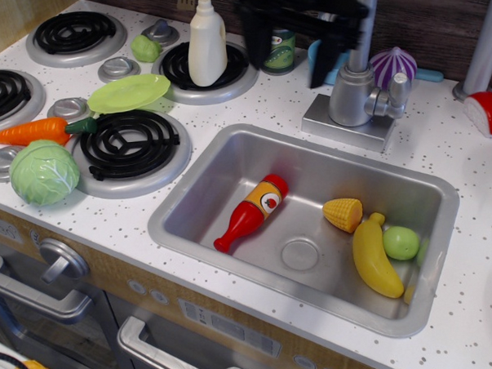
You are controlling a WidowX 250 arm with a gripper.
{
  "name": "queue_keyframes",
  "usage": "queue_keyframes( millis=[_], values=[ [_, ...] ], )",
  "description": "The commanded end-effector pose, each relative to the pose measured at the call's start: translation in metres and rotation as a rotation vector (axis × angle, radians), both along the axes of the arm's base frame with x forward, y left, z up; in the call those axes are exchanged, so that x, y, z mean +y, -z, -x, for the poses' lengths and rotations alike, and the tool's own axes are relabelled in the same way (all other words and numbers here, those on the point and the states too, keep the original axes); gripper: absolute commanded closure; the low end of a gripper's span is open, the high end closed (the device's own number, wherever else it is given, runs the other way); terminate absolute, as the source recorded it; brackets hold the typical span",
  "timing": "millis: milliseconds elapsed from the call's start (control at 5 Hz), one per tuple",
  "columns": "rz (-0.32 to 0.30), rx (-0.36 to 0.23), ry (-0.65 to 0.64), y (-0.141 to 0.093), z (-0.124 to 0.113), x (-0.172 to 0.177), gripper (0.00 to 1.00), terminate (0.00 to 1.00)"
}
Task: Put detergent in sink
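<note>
cream-white plastic detergent bottle (206, 44) upright on back burner left of silver metal sink (190, 205); blurred black gripper (296, 31) wide open, empty, could clip dark green can (283, 50) or topple bottle.

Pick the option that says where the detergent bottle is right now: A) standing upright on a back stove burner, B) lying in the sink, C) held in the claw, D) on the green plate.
A: the detergent stands upright on the back burner, apart from the sink, the green plate and the claw.
</note>
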State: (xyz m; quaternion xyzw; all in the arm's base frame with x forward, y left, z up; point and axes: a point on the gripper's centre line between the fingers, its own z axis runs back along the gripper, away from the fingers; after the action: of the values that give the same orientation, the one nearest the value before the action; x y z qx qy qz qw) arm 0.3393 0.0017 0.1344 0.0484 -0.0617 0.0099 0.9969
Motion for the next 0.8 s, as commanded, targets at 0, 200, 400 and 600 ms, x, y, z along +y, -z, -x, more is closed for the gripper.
queue_keyframes(
  millis=[0,200,400,600],
  values=[
    [-0.059,-0.176,0.007,-0.018,-0.041,0.075,0.0,0.0],
    [-0.098,-0.258,0.0,-0.015,-0.071,0.1,0.0,0.0],
    [-0.113,-0.341,-0.007,-0.007,-0.094,0.113,0.0,0.0],
    [-0.118,-0.379,-0.004,0.002,-0.103,0.118,0.0,0.0]
  ],
)
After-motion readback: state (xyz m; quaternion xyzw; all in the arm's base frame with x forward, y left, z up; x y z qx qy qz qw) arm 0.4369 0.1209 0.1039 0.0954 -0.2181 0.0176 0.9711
